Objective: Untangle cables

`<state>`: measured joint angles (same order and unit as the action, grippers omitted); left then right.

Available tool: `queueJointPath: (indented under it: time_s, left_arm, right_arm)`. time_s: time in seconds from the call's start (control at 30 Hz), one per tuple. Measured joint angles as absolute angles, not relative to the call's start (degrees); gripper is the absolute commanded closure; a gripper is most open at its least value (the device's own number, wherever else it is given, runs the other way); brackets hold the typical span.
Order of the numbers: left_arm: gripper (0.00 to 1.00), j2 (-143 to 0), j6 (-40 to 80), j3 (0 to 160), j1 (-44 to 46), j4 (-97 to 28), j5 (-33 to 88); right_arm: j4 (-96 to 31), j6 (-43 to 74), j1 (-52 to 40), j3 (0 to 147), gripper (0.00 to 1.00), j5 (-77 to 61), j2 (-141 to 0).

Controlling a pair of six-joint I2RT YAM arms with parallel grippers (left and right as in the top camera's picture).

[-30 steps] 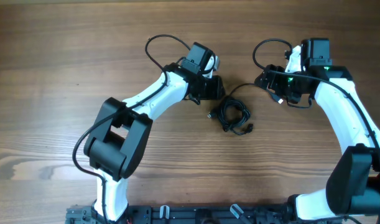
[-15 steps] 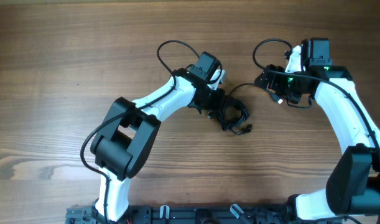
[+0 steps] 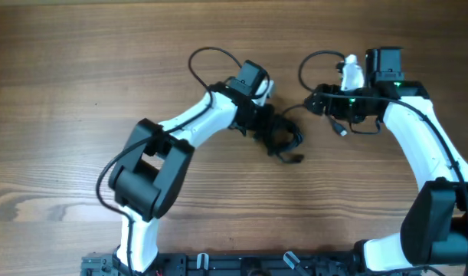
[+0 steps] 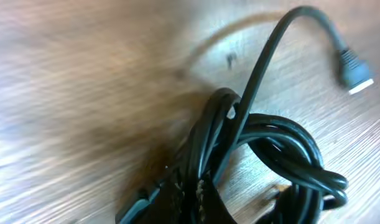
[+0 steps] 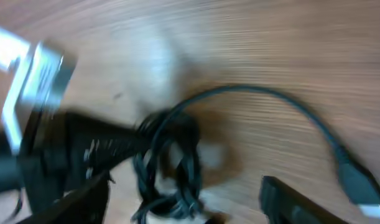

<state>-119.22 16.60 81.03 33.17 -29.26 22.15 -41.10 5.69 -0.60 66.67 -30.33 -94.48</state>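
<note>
Since earlier frames: left gripper (image 3: 265, 129) advanced from beside cables (image 3: 286, 140) onto knot's left edge; right gripper (image 3: 318, 102) swung left toward knot; knot nudged slightly left.
Location: cables bunched mid-bench (image 3: 73, 84), between both grippers.
Strand: one arcs up from knot toward right gripper.
Plug (image 4: 355, 72): lies free beyond knot, left wrist view.
Left jaws: at knot, grip not discernible.
Right jaws: view blurred, wide open, empty.
Judgement: left likely holds bundle so right can take it over.
</note>
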Motion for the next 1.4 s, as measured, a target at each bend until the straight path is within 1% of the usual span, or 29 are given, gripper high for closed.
queueJointPath:
  time_s: [0.1,0.13,0.2,0.3,0.37,0.4,0.43,0.47,0.5,0.53,0.6,0.77,0.87,0.93,1.1,1.13,1.23,1.27,1.33,1.4]
  left_arm:
    - [0.96,-113.34,16.64,80.82,29.76,-28.88,23.0]
    - [0.96,-110.48,16.62,80.82,28.56,-28.64,24.47]
    - [0.96,-106.76,16.64,80.84,27.59,-28.4,27.73]
    - [0.96,-106.17,16.64,80.84,27.57,-28.97,32.97]
    - [0.96,-106.17,16.64,80.84,27.57,-29.65,35.05]
    - [0.96,-106.17,16.64,80.84,27.57,-30.2,35.59]
    - [0.96,-106.17,16.67,80.84,27.38,-30.68,36.03]
    - [0.96,-106.17,16.67,80.84,27.16,-30.72,36.71]
    - [0.96,-106.17,16.69,80.84,27.07,-30.72,37.52]
    - [0.96,-106.17,16.8,80.84,27.09,-30.76,38.0]
    - [0.96,-106.17,16.88,80.84,26.96,-30.44,39.11]
    - [0.96,-106.19,17.26,80.64,26.83,-27.53,40.99]
    - [0.96,-106.32,17.69,80.51,25.85,-24.99,43.66]
    - [0.96,-106.32,18.59,80.51,24.38,-24.29,46.78]
    - [0.96,-106.32,20.12,80.51,21.12,-24.36,51.66]
    - [0.96,-105.69,20.29,80.51,18.2,-25.58,50.72]
    - [0.96,-104.66,20.34,80.58,13.54,-28.56,44.51]
    - [0.96,-104.66,20.4,80.6,13.52,-29.76,42.26]
    - [0.96,-104.66,20.45,80.6,14.0,-31.62,40.01]
    - [0.96,-104.66,20.43,80.6,14.63,-31.99,38.65]
  right_arm:
    - [-41.17,-1.85,-3.07,66.67,0.35,-35.66,-94.48]
    - [-41.12,-4.27,-4.62,66.67,0.39,-36.88,-94.48]
    - [-40.64,-7.25,-6.94,66.67,0.41,-38.04,-94.48]
    - [-39.51,-8.99,-8.34,66.67,0.41,-38.61,-94.45]
    - [-37.71,-9.08,-8.54,66.67,0.46,-38.57,-94.45]
    - [-36.75,-8.62,-8.54,66.67,0.5,-38.52,-94.45]
    - [-35.44,-7.73,-8.45,66.67,0.57,-38.35,-94.45]
    - [-34.04,-5.41,-8.43,66.67,0.67,-37.6,-94.45]
    - [-33.28,-3.81,-8.43,66.67,0.81,-36.75,-94.45]
    - [-32.95,-2.11,-8.43,66.67,0.9,-35.94,-94.45]
    - [-33.39,0.21,-8.45,66.67,0.96,-33.87,-94.48]
    - [-34.41,3.75,-8.54,66.67,0.96,-31.44,-94.08]
    - [-34.79,10.26,-8.36,66.67,0.96,-30.2,-93.21]
    - [-35.7,15.84,-7.94,66.89,0.96,-31.68,-92.88]
    - [-37.95,23.42,-6.74,67.66,0.96,-35.75,-92.86]
    - [-40.69,26.33,-3.14,67.18,0.96,-28.82,-92.99]
    - [-41.39,29.82,1.3,67.09,0.96,-20.53,-93.1]
    - [-41.08,30.0,1.15,67.09,0.96,-20.01,-93.1]
    - [-38.59,26.7,0.93,66.98,0.96,-21.96,-93.1]
    - [-37.74,20.95,0.78,66.98,0.96,-26.5,-93.1]
